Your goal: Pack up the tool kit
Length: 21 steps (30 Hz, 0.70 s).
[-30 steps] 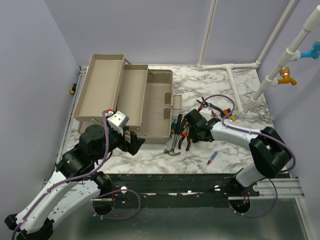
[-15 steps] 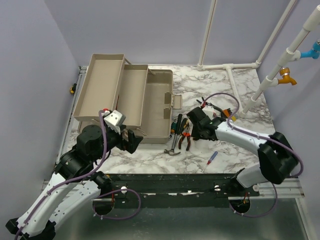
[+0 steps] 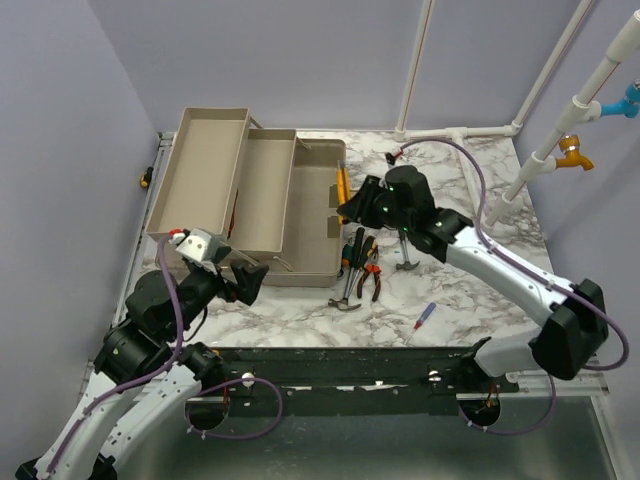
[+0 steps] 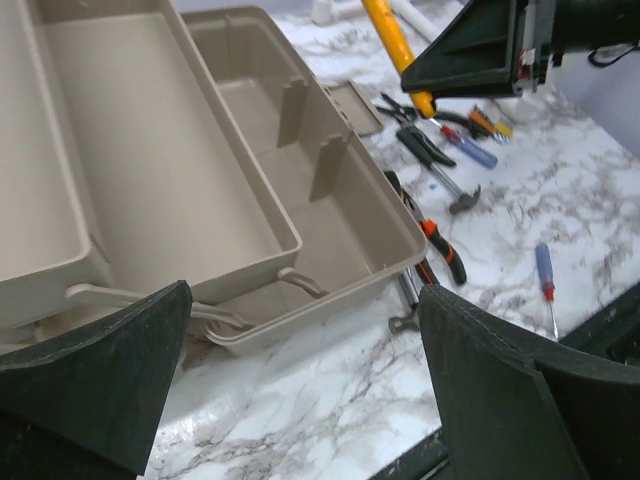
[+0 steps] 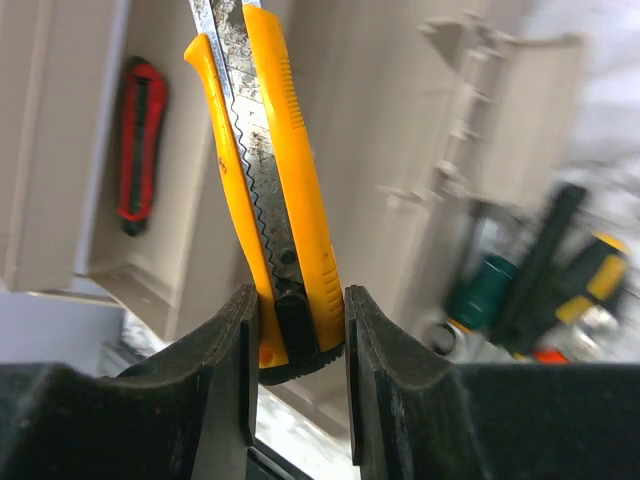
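Observation:
The beige toolbox [image 3: 318,262] stands open at the far left with its fold-out trays spread; it also shows in the left wrist view [image 4: 352,215] and the right wrist view [image 5: 400,120]. My right gripper [image 3: 352,207] is shut on a yellow folding saw [image 5: 272,170] and holds it above the box's right end; the saw also shows in the top view [image 3: 343,184]. A red-and-black tool [image 5: 140,145] lies inside the box. My left gripper [image 4: 300,400] is open and empty over the table just in front of the box.
Loose tools lie right of the box: a hammer [image 3: 349,290], orange-handled pliers [image 3: 373,277], a small hammer [image 3: 406,260] and a blue-and-red screwdriver [image 3: 425,317]. White pipes [image 3: 470,150] run along the far right. The table's front edge is near my left gripper.
My right gripper has risen from the tool pile with the yellow saw and swung left and away, over the box. My left arm has shifted slightly to the left.

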Each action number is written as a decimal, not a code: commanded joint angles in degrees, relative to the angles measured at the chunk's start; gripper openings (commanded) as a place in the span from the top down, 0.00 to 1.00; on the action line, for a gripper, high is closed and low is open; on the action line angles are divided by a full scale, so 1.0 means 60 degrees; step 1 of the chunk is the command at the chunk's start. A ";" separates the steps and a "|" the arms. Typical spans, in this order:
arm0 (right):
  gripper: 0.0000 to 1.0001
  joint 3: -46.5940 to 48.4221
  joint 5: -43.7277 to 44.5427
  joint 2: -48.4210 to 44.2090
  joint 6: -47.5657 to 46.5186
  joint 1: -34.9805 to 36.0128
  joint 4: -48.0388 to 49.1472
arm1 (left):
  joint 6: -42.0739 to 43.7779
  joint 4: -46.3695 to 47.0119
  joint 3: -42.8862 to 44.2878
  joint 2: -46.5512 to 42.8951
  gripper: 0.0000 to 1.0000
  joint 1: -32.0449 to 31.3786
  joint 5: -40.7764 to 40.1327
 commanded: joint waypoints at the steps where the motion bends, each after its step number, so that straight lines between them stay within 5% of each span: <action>1: 0.86 0.1354 -0.1812 0.1544 0.0415 0.0310 0.1763 | -0.0442 0.0532 -0.0316 -0.0889 0.01 0.0136 -0.1570; 13: 0.84 0.5502 -0.1232 0.5524 0.1127 0.1630 0.1636 | -0.0399 0.0655 -0.0490 -0.1270 0.01 0.0168 -0.1865; 21: 0.34 0.5961 -0.0991 0.6020 0.1054 0.1662 0.1579 | -0.0203 0.0660 -0.0461 -0.0969 0.02 0.0186 -0.1365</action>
